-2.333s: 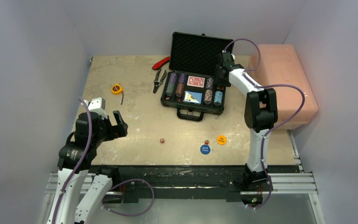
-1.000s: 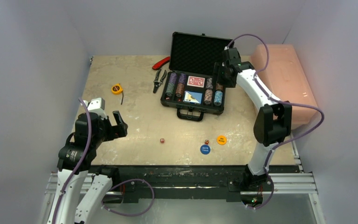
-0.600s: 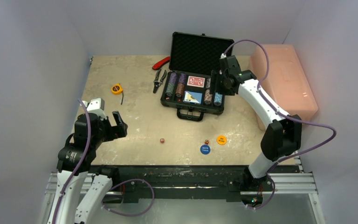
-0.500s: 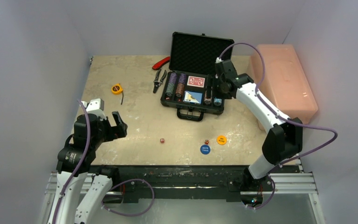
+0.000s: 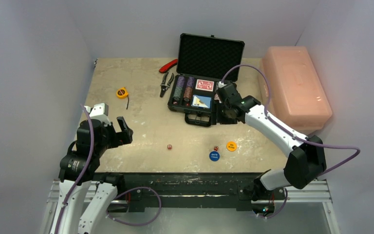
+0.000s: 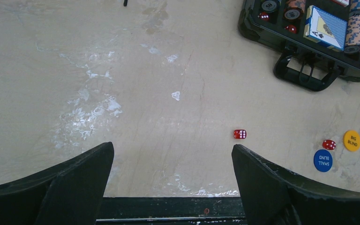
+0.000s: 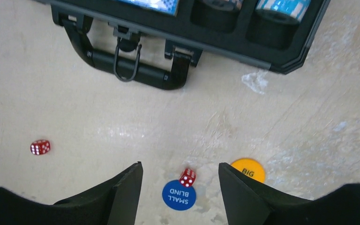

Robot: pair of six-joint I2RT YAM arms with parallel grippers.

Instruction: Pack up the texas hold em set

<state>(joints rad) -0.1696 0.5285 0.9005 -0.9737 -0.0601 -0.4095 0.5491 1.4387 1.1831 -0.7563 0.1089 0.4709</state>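
Note:
The black briefcase (image 5: 190,108) stands open at the table's far middle, holding chip stacks (image 5: 178,88), a red deck (image 5: 204,85) and a blue deck (image 5: 201,101). Two red dice (image 5: 169,146) (image 5: 215,148), a blue disc (image 5: 214,156) and an orange disc (image 5: 231,146) lie on the table in front. My right gripper (image 5: 222,116) is open and empty, hovering at the case's front right corner; its wrist view shows a die (image 7: 187,177) and the blue disc (image 7: 179,195) between its fingers, and the orange disc (image 7: 248,168) partly hidden by the right finger. My left gripper (image 5: 121,129) is open and empty at near left.
A pink plastic box (image 5: 296,87) stands at the right. A red utility knife and dark pliers (image 5: 166,84) lie left of the case. A yellow tape measure (image 5: 121,92) lies at far left. The table's near edge (image 6: 168,206) is just below my left fingers.
My right arm has swung back from over the case's right side toward the near side, to its front right corner. The left arm has not moved.

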